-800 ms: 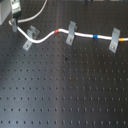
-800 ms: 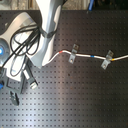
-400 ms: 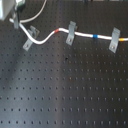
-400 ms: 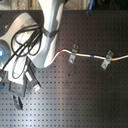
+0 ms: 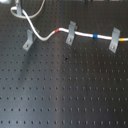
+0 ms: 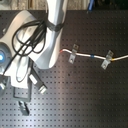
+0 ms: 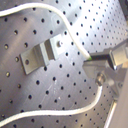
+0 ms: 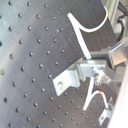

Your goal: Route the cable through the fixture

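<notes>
The white cable comes down from my gripper at the top left of the first exterior view. It curves just to the right of the leaning fixture, beside it and not through it. Further on it carries a red band, passes the middle clip, then a blue band and the right clip. In both wrist views my gripper is shut on the cable, close beside the fixture.
Everything sits on a black perforated board. In the second exterior view the white arm with its black hoses covers the board's left side and hides the fixture. The middle clip and right clip show to its right.
The arm has drifted slightly toward the lower right of the second exterior view with the cable still held. The cable's run past the clips looks the same.
</notes>
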Robot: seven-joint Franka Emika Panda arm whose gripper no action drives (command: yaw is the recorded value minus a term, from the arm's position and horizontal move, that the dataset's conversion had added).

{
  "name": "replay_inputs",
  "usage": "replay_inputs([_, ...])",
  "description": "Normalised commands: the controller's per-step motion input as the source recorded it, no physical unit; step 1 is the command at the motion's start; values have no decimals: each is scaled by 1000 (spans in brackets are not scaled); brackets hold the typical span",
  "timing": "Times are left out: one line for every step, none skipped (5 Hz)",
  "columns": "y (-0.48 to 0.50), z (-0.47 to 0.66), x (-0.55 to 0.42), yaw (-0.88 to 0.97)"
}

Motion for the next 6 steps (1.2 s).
replay_inputs([-95, -5, 395, -309])
replay_inputs([0, 0, 11, 0])
replay_inputs([-285, 239, 14, 243])
replay_inputs([-92, 214, 3, 257])
replay_inputs([-113, 129, -6, 60])
replay_inputs([-234, 314, -132, 249])
